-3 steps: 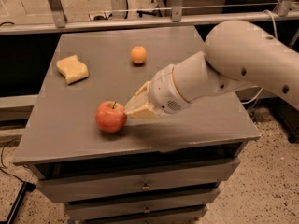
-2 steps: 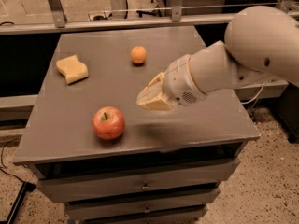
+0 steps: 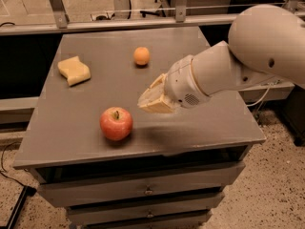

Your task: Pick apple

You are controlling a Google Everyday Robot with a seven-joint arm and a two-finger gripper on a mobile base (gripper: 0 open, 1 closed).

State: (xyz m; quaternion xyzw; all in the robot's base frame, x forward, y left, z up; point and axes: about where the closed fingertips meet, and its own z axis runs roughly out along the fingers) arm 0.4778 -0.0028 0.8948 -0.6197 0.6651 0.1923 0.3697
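The red apple [image 3: 116, 123] with yellowish streaks stands on the grey table top [image 3: 66, 137] near the front edge, stem dimple facing up. My gripper [image 3: 151, 101], pale tan at the end of the big white arm [image 3: 224, 73], hovers above the table to the right of the apple and a little behind it. It does not touch the apple and holds nothing that I can see.
A small orange fruit [image 3: 141, 56] lies at the back middle of the table. A pale yellow wavy sponge [image 3: 74, 70] lies at the back left. Drawers [image 3: 147, 191] sit under the top. A metal rail [image 3: 143, 20] runs behind the table.
My gripper was right against the apple a second ago; it has drawn back to the right and upward. The apple stays on the table, shifted only slightly.
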